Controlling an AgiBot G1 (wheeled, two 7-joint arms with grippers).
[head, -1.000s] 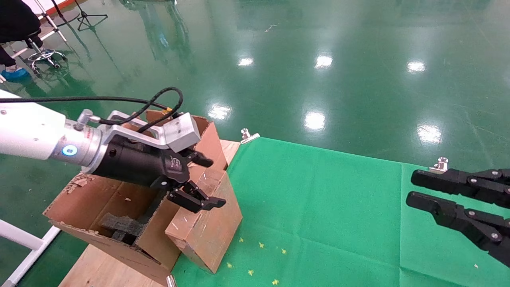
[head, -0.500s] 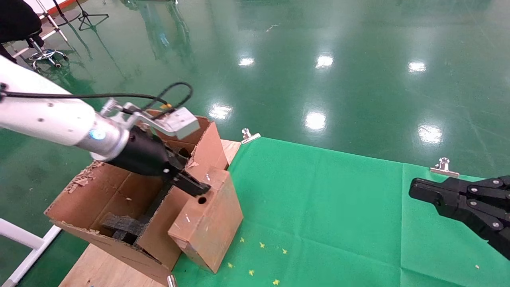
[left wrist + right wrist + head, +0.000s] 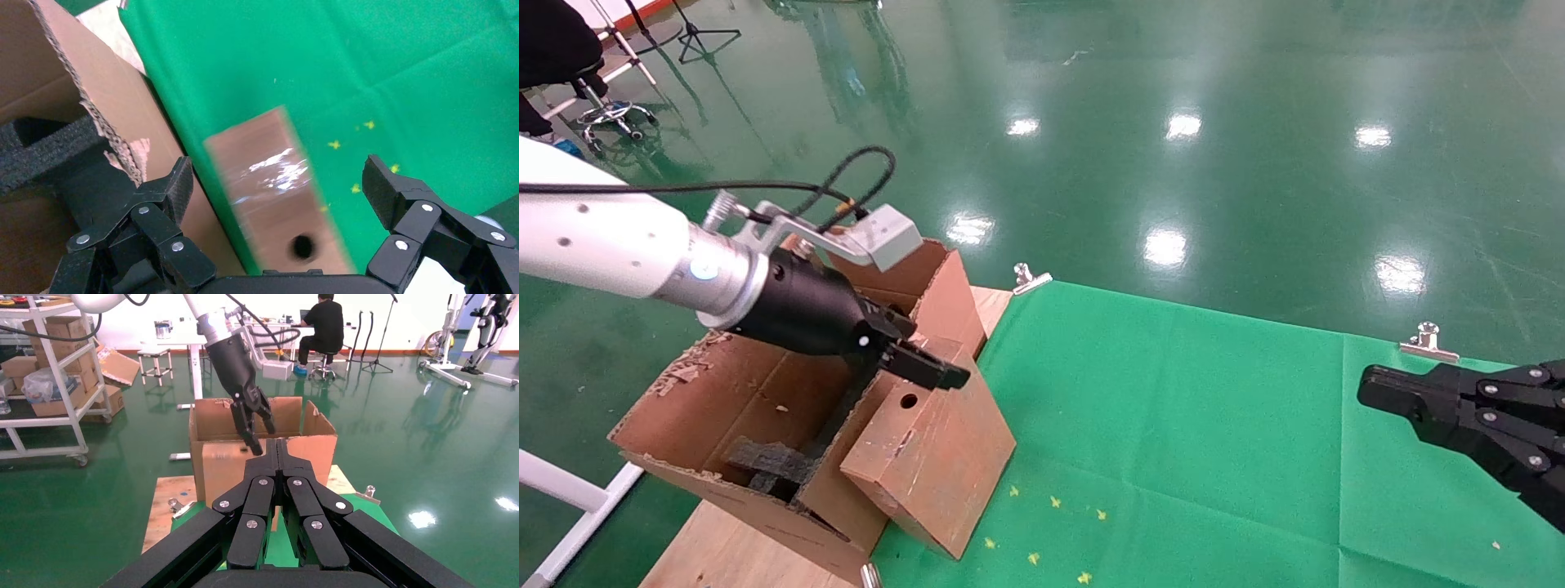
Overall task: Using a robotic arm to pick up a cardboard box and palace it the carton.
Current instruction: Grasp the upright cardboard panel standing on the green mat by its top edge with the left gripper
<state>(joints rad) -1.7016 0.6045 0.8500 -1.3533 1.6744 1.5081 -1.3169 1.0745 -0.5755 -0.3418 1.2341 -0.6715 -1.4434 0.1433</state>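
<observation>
The small reddish-brown cardboard box (image 3: 932, 465) leans tilted against the right wall of the large tan carton (image 3: 711, 400), its lower edge on the green cloth and its round hole facing up. My left gripper (image 3: 928, 369), on the white arm, is open right at the box's top edge by the hole. In the left wrist view the box (image 3: 275, 184) lies blurred between the wide-apart jaws of the left gripper (image 3: 278, 184), touching neither finger. Black foam (image 3: 764, 461) sits inside the carton. My right gripper (image 3: 1377, 390) is shut and empty over the cloth's right side.
The green cloth (image 3: 1189, 425) covers the table, held by metal clips (image 3: 1030, 278) at its far edge. The carton stands on a wooden board (image 3: 731, 555) at the left. A seated person (image 3: 321, 324) and shelves are farther off across the green floor.
My left gripper turned and moved mostly level at the box's top edge. The box has tipped over more against the carton. My right gripper has shut.
</observation>
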